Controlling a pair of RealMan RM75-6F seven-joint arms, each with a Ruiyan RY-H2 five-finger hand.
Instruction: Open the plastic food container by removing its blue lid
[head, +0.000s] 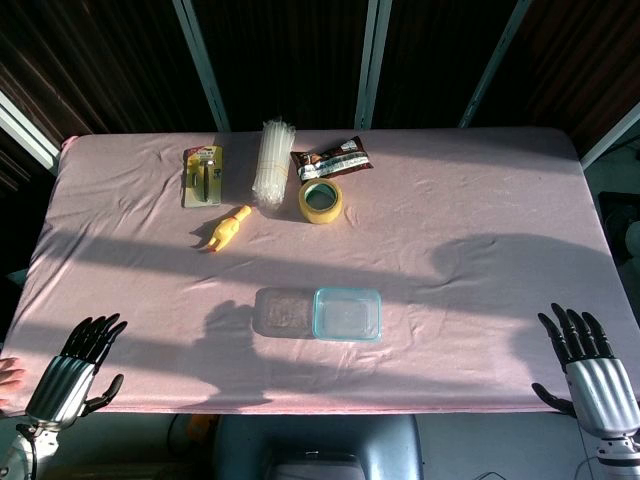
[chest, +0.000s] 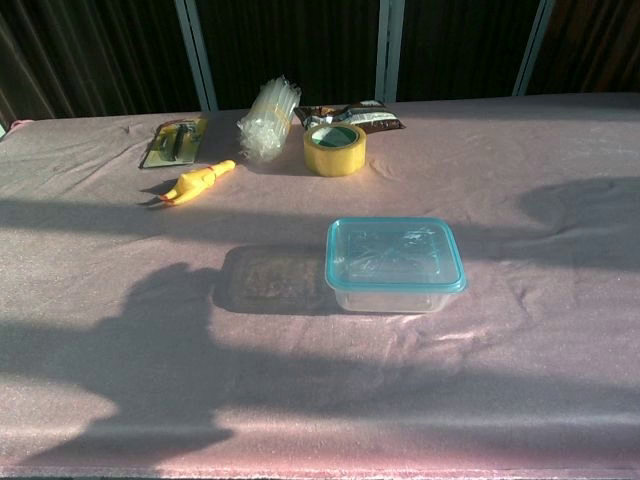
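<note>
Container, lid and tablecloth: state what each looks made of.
Container: clear, glossy plastic, since the cloth shows through its walls.
Lid: translucent plastic with a blue rim, likely a softer plastic; glare streaks on top.
Tablecloth: pink fabric, matte, with soft wrinkles and a draped front edge.

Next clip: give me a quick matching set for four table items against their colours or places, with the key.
Column 1:
1. lid
2. tape roll
3. rubber chicken
4. snack packet

Column 2:
A. yellow toy lying left of the tape
B. dark brown, at the far edge
C. blue-rimmed, on the clear container
D. yellowish ring standing beside the bundle of clear straws

Pairs: 1-C, 2-D, 3-A, 4-B
</note>
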